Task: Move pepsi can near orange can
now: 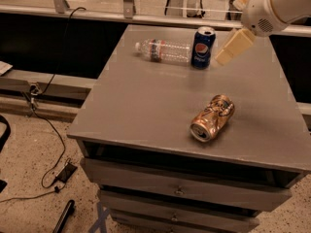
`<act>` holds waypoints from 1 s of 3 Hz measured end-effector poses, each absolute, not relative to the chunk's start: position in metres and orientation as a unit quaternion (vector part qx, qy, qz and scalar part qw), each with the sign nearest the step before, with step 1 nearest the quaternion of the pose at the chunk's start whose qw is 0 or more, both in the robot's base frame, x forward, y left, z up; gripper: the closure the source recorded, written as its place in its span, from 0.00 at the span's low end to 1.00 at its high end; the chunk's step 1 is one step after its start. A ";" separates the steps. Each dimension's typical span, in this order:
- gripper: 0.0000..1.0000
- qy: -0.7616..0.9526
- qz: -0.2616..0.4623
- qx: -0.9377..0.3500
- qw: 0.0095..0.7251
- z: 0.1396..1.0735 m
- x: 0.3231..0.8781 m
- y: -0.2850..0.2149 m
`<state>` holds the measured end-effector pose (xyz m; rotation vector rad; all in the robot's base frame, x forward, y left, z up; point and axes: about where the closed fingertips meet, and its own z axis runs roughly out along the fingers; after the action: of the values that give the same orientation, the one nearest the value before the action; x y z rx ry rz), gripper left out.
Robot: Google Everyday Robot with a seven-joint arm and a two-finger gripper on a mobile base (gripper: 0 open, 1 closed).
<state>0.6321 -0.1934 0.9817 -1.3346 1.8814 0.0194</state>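
Observation:
The pepsi can (203, 47), dark blue with a round logo and silver top, stands upright at the back of the grey table (146, 106). The orange can (212, 118), dented and orange-gold, lies on its side near the table's front right, well apart from the blue can. My gripper (233, 47) hangs from the white arm at the upper right, just to the right of the pepsi can and well above the tabletop, holding nothing.
A clear plastic bottle (163, 50) lies on its side just left of the pepsi can. Drawers (180, 191) sit under the tabletop. Cables (48, 144) trail on the floor at the left. A railing (121, 13) runs behind the table.

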 end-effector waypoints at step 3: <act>0.00 0.737 0.074 -0.343 0.578 0.958 0.708 -0.213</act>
<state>0.7080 -0.2131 0.9583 -0.8012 1.7234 0.1733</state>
